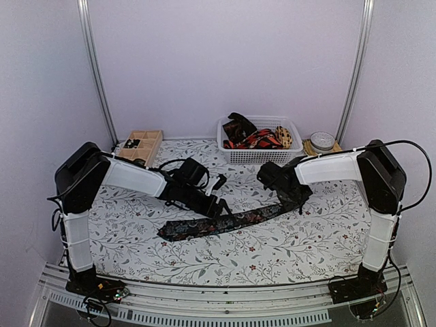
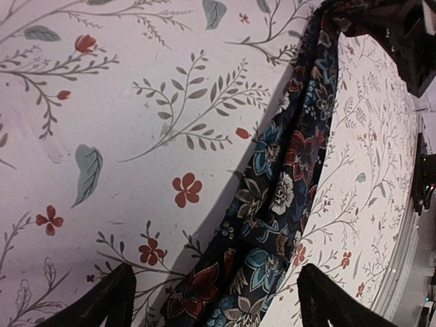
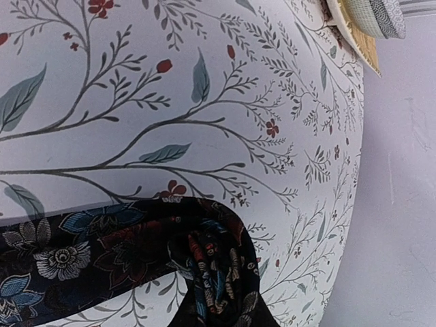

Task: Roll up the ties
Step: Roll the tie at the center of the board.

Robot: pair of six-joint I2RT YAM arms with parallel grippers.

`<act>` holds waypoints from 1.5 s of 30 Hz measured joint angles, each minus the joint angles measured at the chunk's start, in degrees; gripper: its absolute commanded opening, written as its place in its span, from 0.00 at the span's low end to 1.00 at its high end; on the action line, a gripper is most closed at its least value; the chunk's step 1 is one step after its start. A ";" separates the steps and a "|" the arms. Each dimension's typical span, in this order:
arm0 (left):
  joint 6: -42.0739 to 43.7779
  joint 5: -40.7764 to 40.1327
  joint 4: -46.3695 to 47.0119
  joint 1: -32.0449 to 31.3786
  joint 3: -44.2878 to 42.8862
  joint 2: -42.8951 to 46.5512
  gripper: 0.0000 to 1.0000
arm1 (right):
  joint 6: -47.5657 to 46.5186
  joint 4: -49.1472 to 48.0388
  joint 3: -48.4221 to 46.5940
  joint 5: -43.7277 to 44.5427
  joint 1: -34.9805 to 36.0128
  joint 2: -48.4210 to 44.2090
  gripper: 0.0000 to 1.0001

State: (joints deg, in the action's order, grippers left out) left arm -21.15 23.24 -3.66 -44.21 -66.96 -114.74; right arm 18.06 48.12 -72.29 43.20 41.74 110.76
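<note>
a: left fingers apart, dark floral tie runs between them on the worktop.
b: right wrist cam shows the tie's other end bunched, right fingers clamped on it.
a: the top cam shows the basket and tray at the back, lilac walls.

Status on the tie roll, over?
Left gripper open, astride dark floral fabric necktie. Right gripper shut on its curled end. Nothing blocking.
</note>
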 measured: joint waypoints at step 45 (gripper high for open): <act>0.13 0.26 4.11 -0.35 1.86 -1.25 0.45 | -1.18 -16.72 6.64 6.19 -0.37 -0.09 0.05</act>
State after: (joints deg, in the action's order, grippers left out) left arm -21.02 23.51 0.45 -44.56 -65.10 -115.98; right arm 16.88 31.40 -65.65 49.39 41.36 110.67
